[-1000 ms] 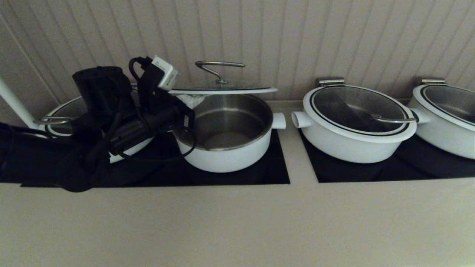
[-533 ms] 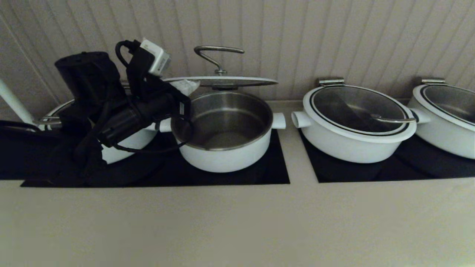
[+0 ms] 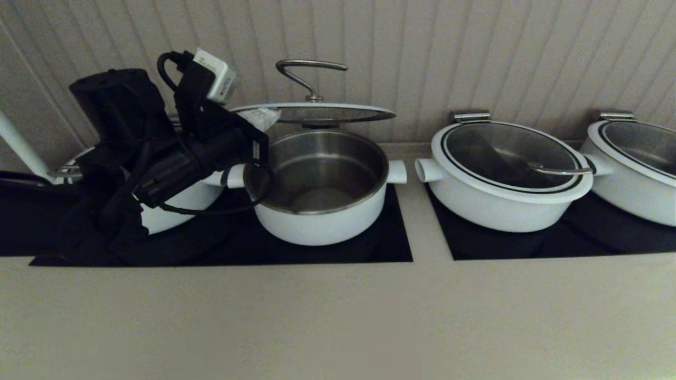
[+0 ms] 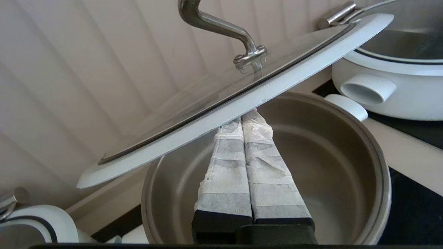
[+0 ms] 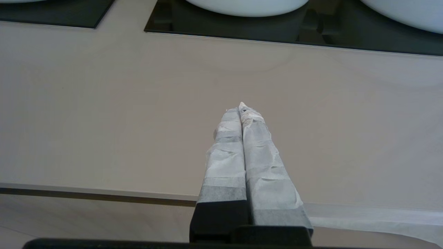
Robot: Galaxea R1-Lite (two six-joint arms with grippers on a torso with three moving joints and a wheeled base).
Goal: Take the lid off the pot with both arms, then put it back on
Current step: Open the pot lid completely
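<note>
The lid, glass with a white rim and a steel hook handle, hangs in the air above the open pot. My left gripper is shut, and its taped fingers are pushed under the lid's left edge, so the lid rests on them, tilted. In the left wrist view the fingertips touch the underside of the lid's rim, with the pot's steel inside below. My right gripper is shut and empty over the bare counter, out of the head view.
A wider lidded pot stands right of the pot, and another at the far right. A third is partly hidden behind my left arm. All sit on black cooktops before a panelled wall. The beige counter lies in front.
My left arm has risen and carried the lid higher above the pot. The gap between lid and pot rim has grown.
</note>
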